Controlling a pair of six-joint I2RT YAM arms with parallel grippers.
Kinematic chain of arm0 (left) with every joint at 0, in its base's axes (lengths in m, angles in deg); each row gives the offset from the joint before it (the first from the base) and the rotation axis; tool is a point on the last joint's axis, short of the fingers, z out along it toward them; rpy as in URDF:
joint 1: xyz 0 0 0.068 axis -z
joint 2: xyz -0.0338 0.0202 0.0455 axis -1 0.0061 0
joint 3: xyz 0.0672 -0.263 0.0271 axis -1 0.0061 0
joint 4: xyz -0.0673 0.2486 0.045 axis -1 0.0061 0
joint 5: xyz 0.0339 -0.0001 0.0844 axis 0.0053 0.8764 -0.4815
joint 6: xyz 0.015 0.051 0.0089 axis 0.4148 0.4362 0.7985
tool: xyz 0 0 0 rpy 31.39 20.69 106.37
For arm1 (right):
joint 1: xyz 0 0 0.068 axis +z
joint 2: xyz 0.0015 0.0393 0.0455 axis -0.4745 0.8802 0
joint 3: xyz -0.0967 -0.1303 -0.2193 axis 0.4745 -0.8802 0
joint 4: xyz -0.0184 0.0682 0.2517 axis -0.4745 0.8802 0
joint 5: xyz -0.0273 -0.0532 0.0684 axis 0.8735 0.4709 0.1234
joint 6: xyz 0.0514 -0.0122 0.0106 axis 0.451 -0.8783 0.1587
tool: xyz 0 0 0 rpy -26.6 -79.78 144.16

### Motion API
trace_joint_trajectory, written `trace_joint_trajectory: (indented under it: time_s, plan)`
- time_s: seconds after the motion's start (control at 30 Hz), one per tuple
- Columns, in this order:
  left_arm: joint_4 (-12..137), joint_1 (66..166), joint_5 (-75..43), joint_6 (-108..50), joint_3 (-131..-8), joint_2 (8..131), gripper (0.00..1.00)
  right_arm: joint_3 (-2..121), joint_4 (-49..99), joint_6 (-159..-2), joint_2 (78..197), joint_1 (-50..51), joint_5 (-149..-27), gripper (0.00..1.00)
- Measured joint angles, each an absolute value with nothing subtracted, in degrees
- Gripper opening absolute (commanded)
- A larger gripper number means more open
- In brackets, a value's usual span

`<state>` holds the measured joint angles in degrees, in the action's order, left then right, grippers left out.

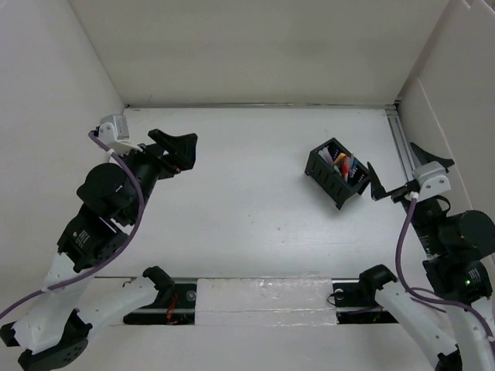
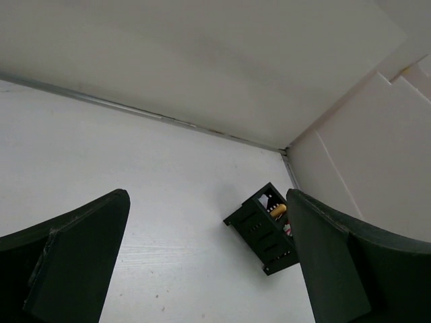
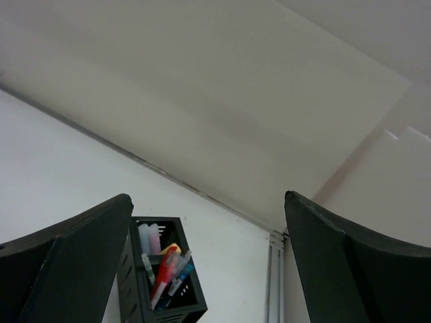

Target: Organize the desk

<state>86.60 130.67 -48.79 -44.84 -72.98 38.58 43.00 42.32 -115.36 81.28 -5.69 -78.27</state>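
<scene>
L arm: left end effector (image 1: 179, 148) fingers spread wide, holds nothing; wrist cam shows the black pen-holder box on the bench (image 1: 247, 216) betw the two dark fingers. It hovers over the far-left part of the bench, pointing toward the right side, well apart from everything else.

R arm: right end effector (image 1: 374, 185) also spread wide, nothing gripped. It sits at the right side of the bench, pointing toward the far wall, high above the bench and well clear of the black pen-holder box (image 1: 338, 175). In R wrist cam the box is low and left in view, partly behind one finger, mostly betw the fingers.

Box: upright on the bench, far-right area, turned at an angle to the walls (image 1: 255, 46). Slotted sides, open top. Pens (image 3: 168, 269) stand inside, incl. red, blue, yellow, white-ish ones; exact count can't tell.

Metal rail (image 1: 401, 151) runs along the right edge of the bench, near the box but apart from it.

Bench: flat white surface, white walls on left, far and right sides, arm bases at the near edge.
</scene>
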Motion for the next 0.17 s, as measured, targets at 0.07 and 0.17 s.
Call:
trace_joint_trajectory:
  time_s: [0.07, 0.17]
  plan:
    - [86.6, 130.7, -49.0, -45.1, -72.8, 38.6, 0.99, 43.5, 42.5, -115.3, 82.2, -5.7, -76.6, 1.00]
    - [86.8, 130.7, -49.1, -45.5, -71.5, 38.6, 0.99, 43.6, 42.7, -115.3, 84.1, -5.7, -75.6, 1.00]
